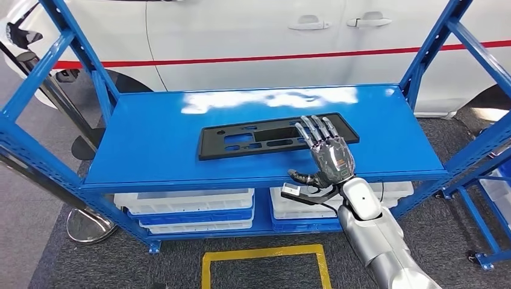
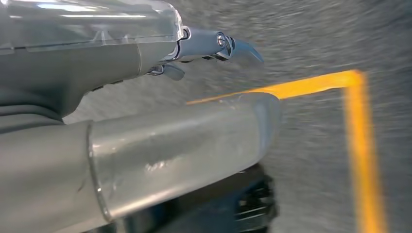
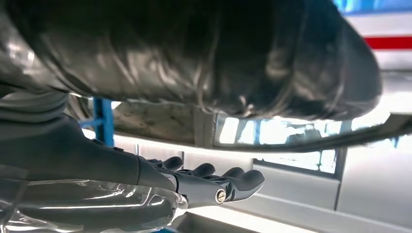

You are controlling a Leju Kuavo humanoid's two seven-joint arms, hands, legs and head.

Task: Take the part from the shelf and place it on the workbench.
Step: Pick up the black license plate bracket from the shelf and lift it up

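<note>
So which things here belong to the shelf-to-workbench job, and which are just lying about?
Job:
black part
blue shelf
right hand, reaching over the part

Lying about:
white bins on the lower level
white car behind
yellow floor marking

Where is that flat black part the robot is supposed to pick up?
In the head view, the black part lies flat on the blue shelf, near its middle, with the right hand over its right end.

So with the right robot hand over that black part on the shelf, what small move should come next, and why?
Probably lower the right robot hand and close its fingers on the near edge of the black part. The fingers are spread above the part's right end and hold nothing, and the part lies flat on the blue shelf, so it is not yet gripped.
</note>
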